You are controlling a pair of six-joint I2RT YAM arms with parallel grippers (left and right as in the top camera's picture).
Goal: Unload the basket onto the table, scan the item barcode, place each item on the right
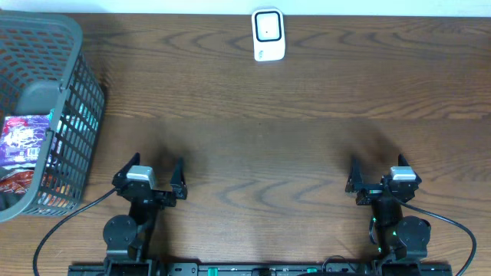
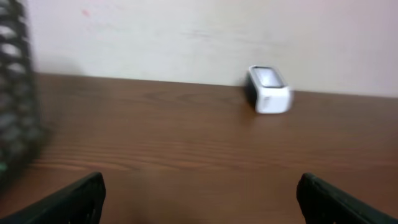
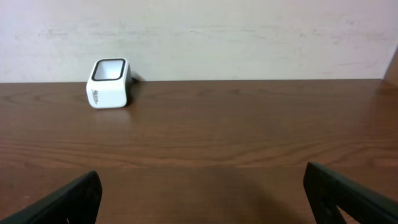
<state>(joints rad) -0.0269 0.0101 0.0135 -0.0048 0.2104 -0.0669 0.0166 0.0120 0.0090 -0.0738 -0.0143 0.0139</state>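
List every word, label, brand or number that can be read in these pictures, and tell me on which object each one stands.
No text can be read with certainty.
white scanner: a small dark marking on its front face, too small and blurred to read.
purple packet inside the grey basket: a printed wrapper, with print too small to read.

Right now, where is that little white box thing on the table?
The white scanner stands at the far edge of the table, near the middle in the overhead view, well right of the grey basket.
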